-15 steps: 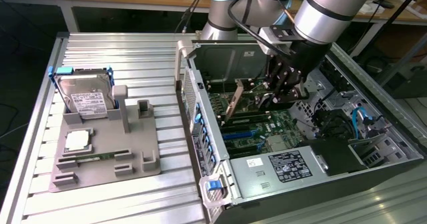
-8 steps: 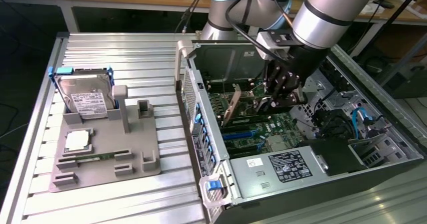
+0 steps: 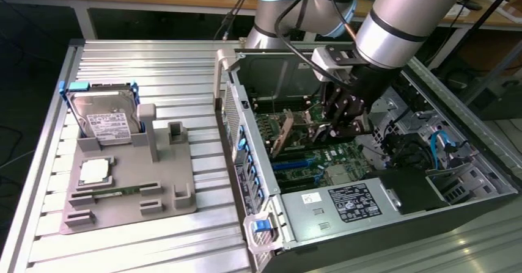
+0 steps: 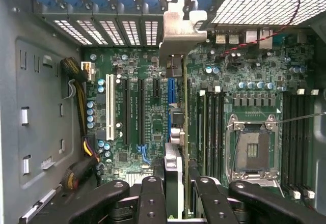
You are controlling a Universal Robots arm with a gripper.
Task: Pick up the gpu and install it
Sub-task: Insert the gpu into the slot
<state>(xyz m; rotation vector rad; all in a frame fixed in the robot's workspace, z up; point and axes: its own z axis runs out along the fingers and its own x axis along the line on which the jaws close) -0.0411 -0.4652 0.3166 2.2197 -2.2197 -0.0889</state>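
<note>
An open computer case [image 3: 244,163] is laid on its side, with the motherboard [image 4: 137,81] exposed. Inside it, the gripper [image 4: 178,186] is clenched on the gpu [image 3: 284,134], which is held upright on edge above the expansion slots, its silver bracket [image 4: 178,30] near the rear openings.

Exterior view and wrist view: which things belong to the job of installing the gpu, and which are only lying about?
Belonging to the job:
- thin brownish-green gpu card with silver bracket, held in the black gripper
- green motherboard in the open dark computer case

Lying about, all on the grey holder:
- silver hard drive in blue frame
- square silver processor chip
- narrow green memory stick
</note>
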